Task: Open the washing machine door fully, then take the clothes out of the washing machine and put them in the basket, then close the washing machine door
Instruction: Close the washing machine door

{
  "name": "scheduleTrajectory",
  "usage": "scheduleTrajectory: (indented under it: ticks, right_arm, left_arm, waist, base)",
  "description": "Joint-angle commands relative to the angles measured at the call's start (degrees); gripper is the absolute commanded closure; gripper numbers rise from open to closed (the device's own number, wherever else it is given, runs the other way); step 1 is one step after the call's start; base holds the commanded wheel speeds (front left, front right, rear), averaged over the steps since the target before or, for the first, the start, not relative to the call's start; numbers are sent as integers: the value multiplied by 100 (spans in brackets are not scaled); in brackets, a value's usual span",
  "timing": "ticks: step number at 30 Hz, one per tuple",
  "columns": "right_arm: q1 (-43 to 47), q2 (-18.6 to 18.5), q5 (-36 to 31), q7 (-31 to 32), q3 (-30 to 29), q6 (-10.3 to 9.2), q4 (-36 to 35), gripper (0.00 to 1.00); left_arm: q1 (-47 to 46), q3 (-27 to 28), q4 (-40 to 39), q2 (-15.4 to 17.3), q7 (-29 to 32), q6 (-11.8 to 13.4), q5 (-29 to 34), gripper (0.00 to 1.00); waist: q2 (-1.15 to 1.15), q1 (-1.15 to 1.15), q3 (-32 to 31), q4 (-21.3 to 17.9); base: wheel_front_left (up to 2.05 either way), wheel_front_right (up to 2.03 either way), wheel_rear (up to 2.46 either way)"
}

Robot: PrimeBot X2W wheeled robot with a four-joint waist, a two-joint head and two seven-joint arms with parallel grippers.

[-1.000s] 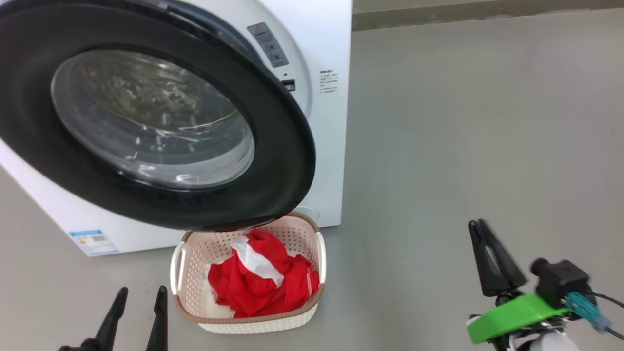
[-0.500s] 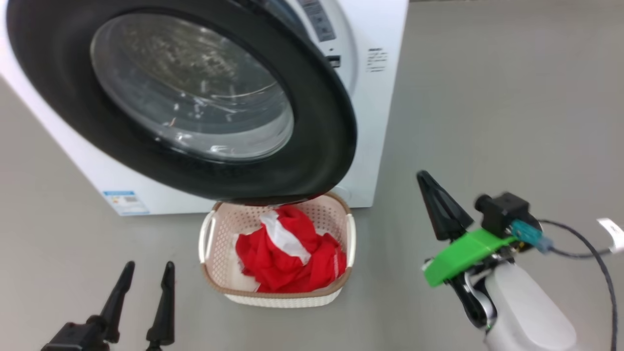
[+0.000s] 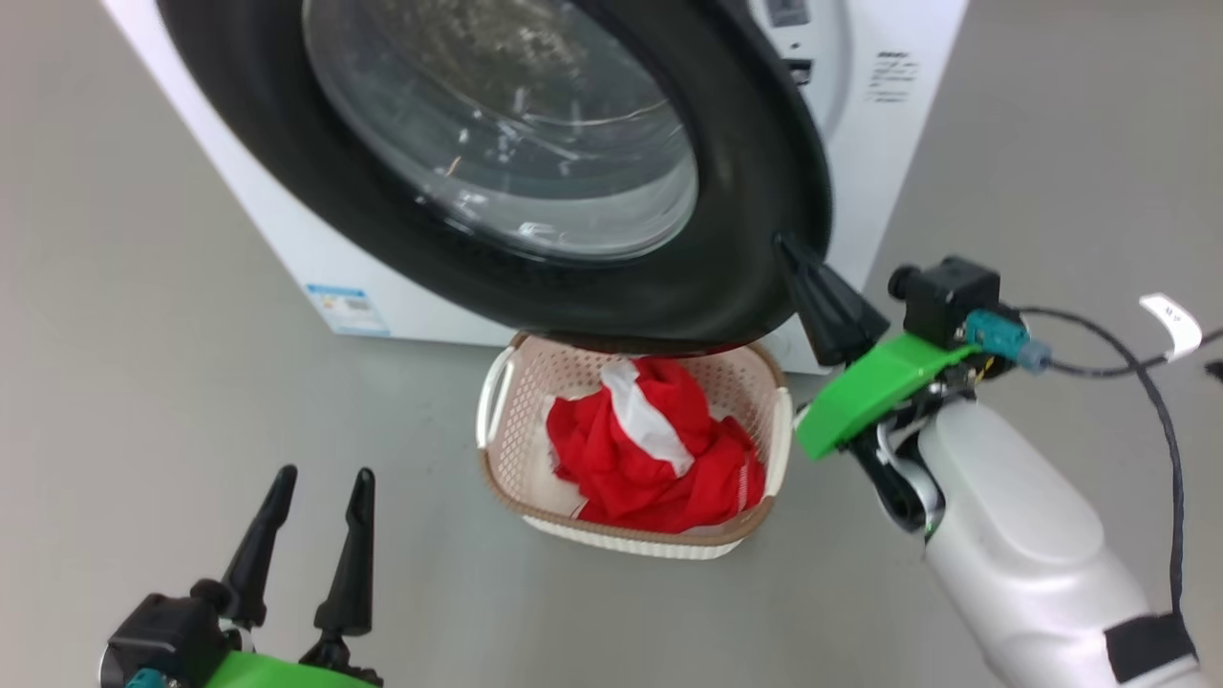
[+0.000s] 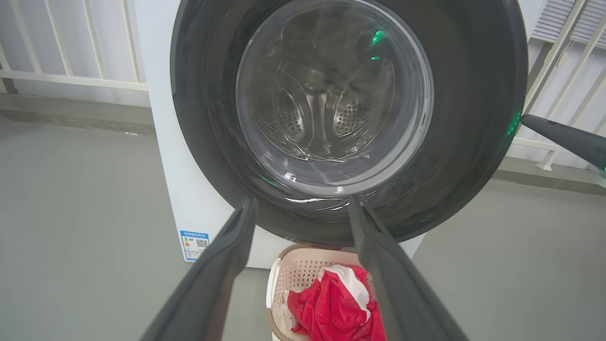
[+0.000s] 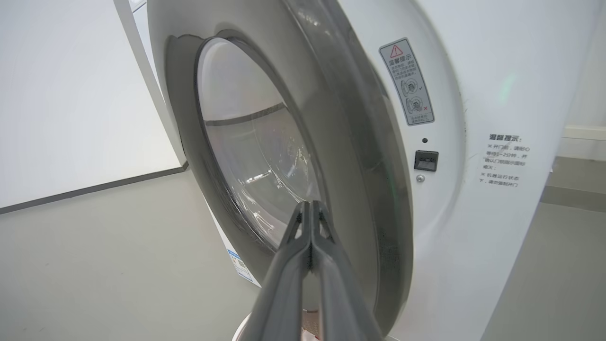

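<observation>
Both fingers of our right pincer (image 3: 785,247) were pressed together w/ nothing held, tips at the rim of the ajar washing machine door (image 3: 764,143); our left pincer (image 3: 324,473) stood spread, high over the floor (image 3: 191,334). We saw the clothes (image 3: 650,459) lying in the basket (image 3: 524,401), just below the door & in front of the washing machine (image 3: 898,172).

Under the black-rimmed washing machine door (image 3: 755,191), the cream perforated basket (image 3: 511,411) has a brown rim and red, white-striped clothes (image 3: 659,468); behind the door, the washing machine (image 3: 860,182) is white with a blue label (image 3: 346,308).
</observation>
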Motion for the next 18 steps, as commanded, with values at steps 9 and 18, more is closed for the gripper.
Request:
scheduleTrajectory:
  ticks: [9,18]
  right_arm:
    - [-865,62,-98,-37,-211,28,273,100]
    - [-1420,48,-310,-37,-721,28,472,100]
  left_arm:
    - [-389,63,-274,54,-52,-31,-87,0]
    - [-485,-116,-278,68,-52,-31,-85,0]
  waist:
    - [0,0,568,522]
    - [0,0,864,605]
  base:
    - [0,0,0]
    - [0,0,0]
